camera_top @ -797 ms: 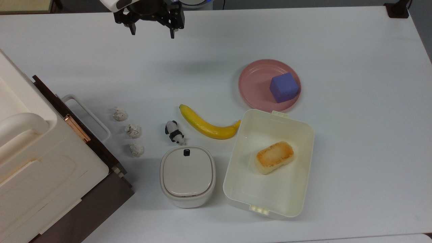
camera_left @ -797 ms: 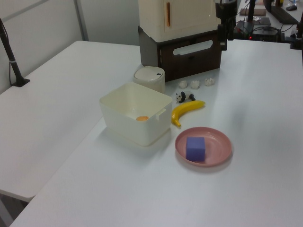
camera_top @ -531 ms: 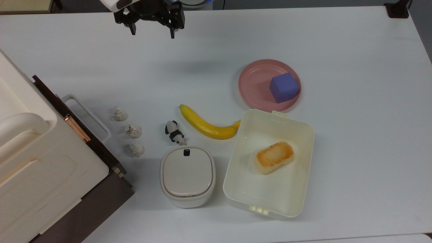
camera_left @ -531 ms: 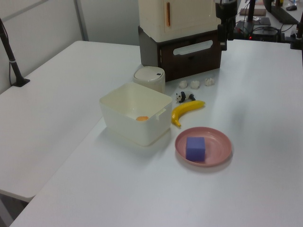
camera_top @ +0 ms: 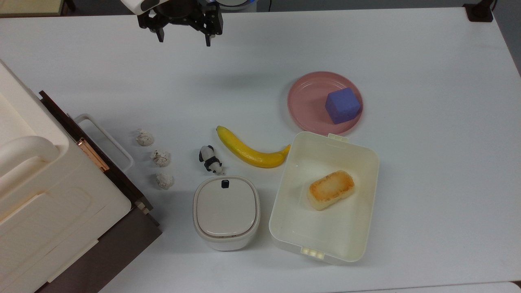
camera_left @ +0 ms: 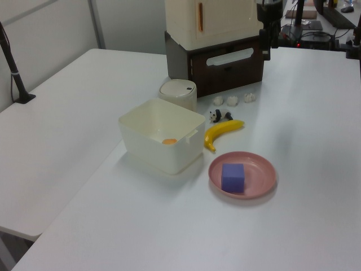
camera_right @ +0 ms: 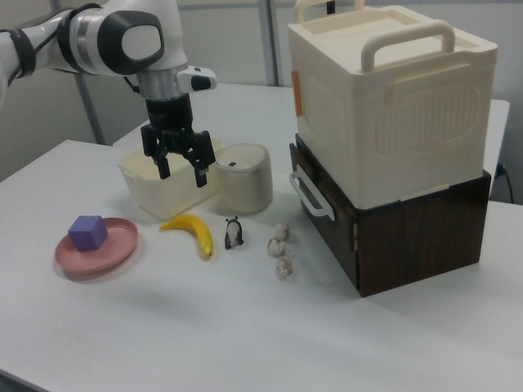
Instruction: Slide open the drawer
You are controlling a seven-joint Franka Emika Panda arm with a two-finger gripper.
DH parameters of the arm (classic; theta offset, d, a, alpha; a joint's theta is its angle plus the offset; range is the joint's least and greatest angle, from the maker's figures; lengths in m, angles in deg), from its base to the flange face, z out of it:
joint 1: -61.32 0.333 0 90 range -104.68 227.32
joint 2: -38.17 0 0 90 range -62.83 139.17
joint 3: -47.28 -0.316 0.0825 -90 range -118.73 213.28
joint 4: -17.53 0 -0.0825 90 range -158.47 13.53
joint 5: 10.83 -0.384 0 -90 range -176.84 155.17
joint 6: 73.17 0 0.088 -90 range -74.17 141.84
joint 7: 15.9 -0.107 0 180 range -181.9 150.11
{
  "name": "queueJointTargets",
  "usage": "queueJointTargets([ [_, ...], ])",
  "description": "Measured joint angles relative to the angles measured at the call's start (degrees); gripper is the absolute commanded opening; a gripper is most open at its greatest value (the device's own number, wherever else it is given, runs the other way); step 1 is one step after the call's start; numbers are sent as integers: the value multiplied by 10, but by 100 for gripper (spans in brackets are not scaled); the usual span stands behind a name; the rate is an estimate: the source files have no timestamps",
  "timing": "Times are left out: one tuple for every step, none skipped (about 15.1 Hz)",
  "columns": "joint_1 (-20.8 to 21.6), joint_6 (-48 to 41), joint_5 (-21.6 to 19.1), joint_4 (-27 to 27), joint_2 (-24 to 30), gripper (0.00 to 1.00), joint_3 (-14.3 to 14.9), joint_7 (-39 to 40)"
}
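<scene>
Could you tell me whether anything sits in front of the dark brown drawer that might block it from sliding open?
Three small crumpled white lumps lie on the table just beyond the dark brown drawer's white bar handle, so they could be pushed.

We see bare table [camera_top: 171, 81] between the spread-fingered gripper [camera_top: 184, 40] and the drawer's white handle [camera_top: 106, 138]; three crumpled paper balls [camera_top: 160, 158] lie just in front of it, with the panda figure [camera_top: 209, 159], banana [camera_top: 250, 150] and lidded white pot [camera_top: 226, 211] beyond
</scene>
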Motion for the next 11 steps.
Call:
queueJointTargets([
  [0, 1, 0, 0, 0, 100, 0, 0],
  [0, 2, 0, 0, 0, 100, 0, 0],
  [0, 3, 0, 0, 0, 100, 0, 0],
  [0, 6, 0, 0, 0, 100, 0, 0],
  [0, 18, 0, 0, -2, 100, 0, 0],
  [0, 33, 0, 0, -6, 97, 0, 0],
  [0, 57, 0, -1, -13, 96, 0, 0],
  [0, 71, 3, -1, -18, 96, 0, 4],
  [-1, 88, 13, -1, -22, 96, 0, 19],
  [-2, 103, 26, -1, -25, 96, 0, 46],
  [-7, 116, 36, -1, -27, 95, 1, 80],
])
